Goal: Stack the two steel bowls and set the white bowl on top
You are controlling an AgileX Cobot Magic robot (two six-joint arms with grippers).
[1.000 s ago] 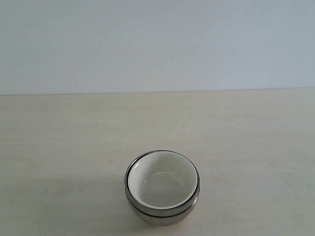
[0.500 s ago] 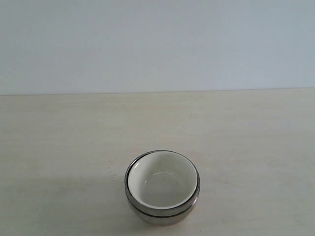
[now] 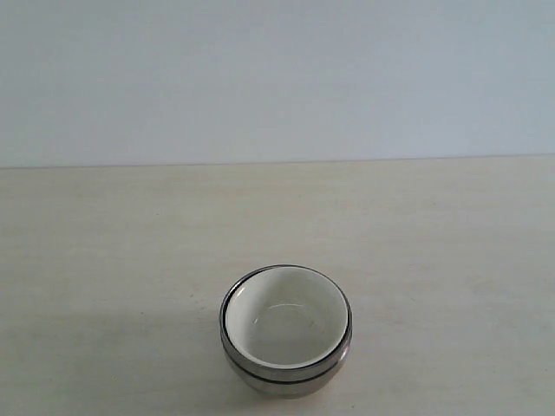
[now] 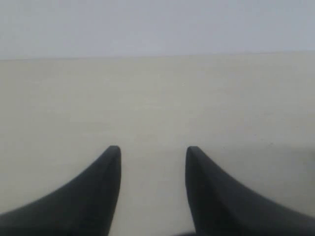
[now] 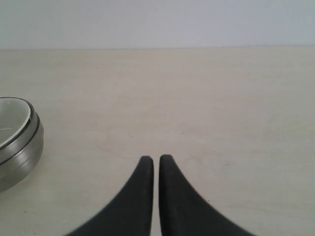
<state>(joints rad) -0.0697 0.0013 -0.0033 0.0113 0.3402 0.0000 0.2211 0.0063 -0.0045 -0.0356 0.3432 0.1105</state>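
The two steel bowls (image 3: 286, 374) sit nested one inside the other near the front middle of the table, two grey rims showing. The white bowl (image 3: 286, 322) rests inside the upper steel bowl. In the right wrist view the stack (image 5: 18, 157) lies off to one side, with the white bowl (image 5: 11, 123) in it. My right gripper (image 5: 156, 158) is shut on nothing, over bare table away from the stack. My left gripper (image 4: 153, 149) stands open over bare table with nothing between its fingers. Neither gripper shows in the exterior view.
The pale wooden table (image 3: 416, 243) stretches back to a plain light wall (image 3: 277, 78). No other objects are in view.
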